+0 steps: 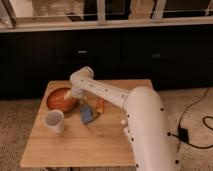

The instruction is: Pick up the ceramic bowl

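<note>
The ceramic bowl [58,98] is round, orange-red and glossy with a paler inside. It sits on the wooden table [95,137] at the back left. My white arm reaches from the lower right across the table to it. My gripper [71,94] is at the bowl's right rim, over the bowl's inside. The arm's end hides most of the gripper.
A small white cup [54,120] stands in front of the bowl. A blue packet [86,114] and an orange item [100,105] lie right of the bowl. Dark cabinets stand behind the table. A black cable [192,125] lies on the floor to the right.
</note>
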Robot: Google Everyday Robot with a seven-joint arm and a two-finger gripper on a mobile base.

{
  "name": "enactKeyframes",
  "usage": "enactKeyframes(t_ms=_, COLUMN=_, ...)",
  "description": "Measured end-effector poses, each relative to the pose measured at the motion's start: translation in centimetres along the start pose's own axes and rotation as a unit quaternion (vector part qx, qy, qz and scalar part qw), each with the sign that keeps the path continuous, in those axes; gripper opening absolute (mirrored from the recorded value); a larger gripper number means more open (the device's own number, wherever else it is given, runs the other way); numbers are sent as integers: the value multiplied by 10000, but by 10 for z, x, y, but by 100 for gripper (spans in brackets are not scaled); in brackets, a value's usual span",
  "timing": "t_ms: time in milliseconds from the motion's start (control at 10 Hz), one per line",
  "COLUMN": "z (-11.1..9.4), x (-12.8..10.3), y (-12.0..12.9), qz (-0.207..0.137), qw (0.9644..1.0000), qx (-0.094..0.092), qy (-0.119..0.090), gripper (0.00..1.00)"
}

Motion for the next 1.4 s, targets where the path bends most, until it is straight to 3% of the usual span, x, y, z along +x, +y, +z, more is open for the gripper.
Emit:
enactKeyframes(t_ms=500, z=1, x=1, y=3, qz=-8, qw=10000, qx=-40, qy=18, gripper=36)
enactKeyframes(t_ms=600, z=1, x=1, y=-1, qz=-22, qw=10000, qx=-27, qy=13, gripper=36)
enactKeyframes(t_ms=800, z=0, x=2, y=2, qz=-5, qw=10000, qx=-30, qy=27, gripper=46)
enactKeyframes(t_ms=1000, z=-10, x=3, y=-5, qz=-65, qw=9998, qx=21, qy=160, gripper=44)
enactKeyframes(t_ms=1200, z=-29, x=9, y=-6, qz=-111, qw=9992, qx=62, qy=370, gripper=23)
enactKeyframes(t_ms=1400, z=-28, x=10, y=-7, qz=-109, qw=9992, qx=71, qy=381, gripper=5)
